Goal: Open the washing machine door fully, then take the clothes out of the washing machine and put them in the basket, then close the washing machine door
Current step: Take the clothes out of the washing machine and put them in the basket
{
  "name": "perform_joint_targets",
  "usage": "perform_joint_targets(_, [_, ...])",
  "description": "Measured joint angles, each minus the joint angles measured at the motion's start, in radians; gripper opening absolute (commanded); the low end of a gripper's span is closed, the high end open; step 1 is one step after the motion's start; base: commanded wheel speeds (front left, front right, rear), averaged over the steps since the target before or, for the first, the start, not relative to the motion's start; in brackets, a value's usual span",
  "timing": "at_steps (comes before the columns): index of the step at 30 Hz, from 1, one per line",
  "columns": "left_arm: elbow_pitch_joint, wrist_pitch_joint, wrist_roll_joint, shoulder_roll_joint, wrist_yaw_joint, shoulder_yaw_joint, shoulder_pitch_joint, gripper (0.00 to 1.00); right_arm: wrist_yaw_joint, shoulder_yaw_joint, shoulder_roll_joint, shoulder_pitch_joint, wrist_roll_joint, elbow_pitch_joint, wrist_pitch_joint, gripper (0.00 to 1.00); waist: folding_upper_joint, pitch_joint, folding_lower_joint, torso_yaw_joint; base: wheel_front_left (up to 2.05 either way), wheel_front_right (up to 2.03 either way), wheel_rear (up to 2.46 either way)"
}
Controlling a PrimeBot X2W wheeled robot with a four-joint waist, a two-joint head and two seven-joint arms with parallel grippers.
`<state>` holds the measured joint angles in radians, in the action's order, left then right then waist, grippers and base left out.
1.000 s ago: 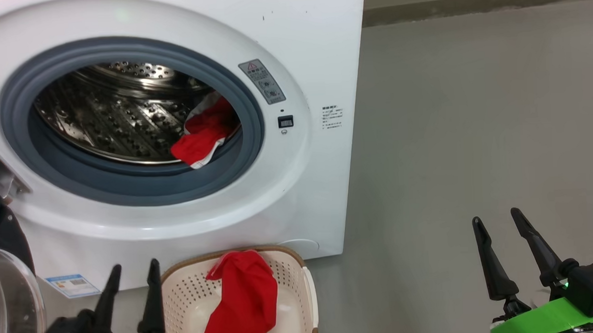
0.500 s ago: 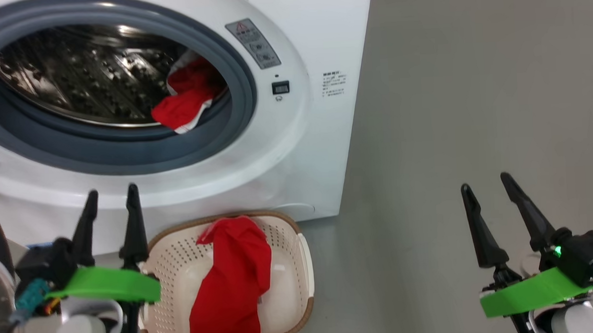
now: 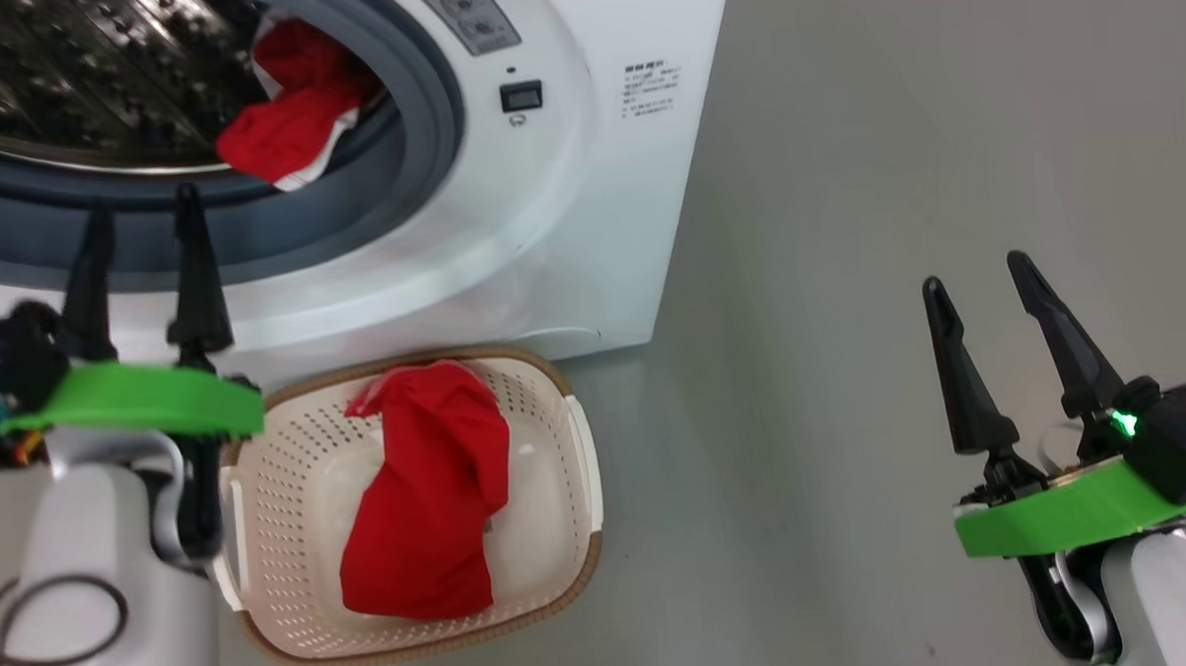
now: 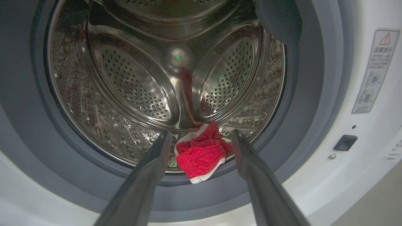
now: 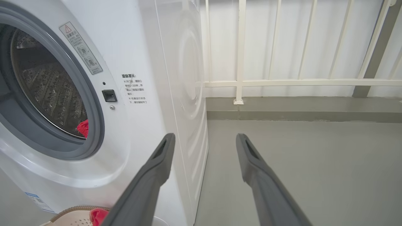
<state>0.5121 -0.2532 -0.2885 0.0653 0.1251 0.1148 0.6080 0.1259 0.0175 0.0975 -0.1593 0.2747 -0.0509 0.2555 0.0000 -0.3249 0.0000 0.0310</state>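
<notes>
Clothes: first red garment [image 3: 284, 136], white trim, lies at the drum's front lip, low right in the washing machine [image 3: 598, 223] opening, one edge over the grey gasket [image 3: 429, 130]. The second red garment [image 3: 425, 500] lies in the basket [image 3: 289, 486], which sits on the floor [image 3: 894, 110] just in front of the machine. My left gripper [image 3: 144, 200] hangs before the opening, fingers spread, empty. In my left wrist view the first red garment [image 4: 202, 155] shows between the fingers, farther in. My right gripper [image 3: 976, 270] is spread too, empty, over bare floor, well right of the machine.
</notes>
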Motion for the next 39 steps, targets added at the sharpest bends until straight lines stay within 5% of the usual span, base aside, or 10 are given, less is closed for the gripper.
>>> perform_joint_targets(22, [0.398,-0.002,-0.011,0.079,-0.007,0.033,0.428,1.0,0.0,0.128,0.026,-0.149,0.047,0.0,0.0,1.0,0.0,-0.22,-0.0001,0.09,0.0,0.0,0.0])
perform_joint_targets(27, [0.525,0.034,-0.01,0.097,-0.019,0.031,0.514,1.0,0.0,0.221,0.059,-0.18,0.087,0.0,0.0,1.0,0.0,-0.238,0.0,0.111,0.0,0.0,0.0])
perform_joint_targets(39, [0.716,0.148,0.014,0.138,-0.055,-0.003,0.596,1.0,0.0,0.266,0.073,-0.197,0.119,0.007,0.0,1.0,0.0,-0.249,0.0,0.157,0.0,0.0,0.0])
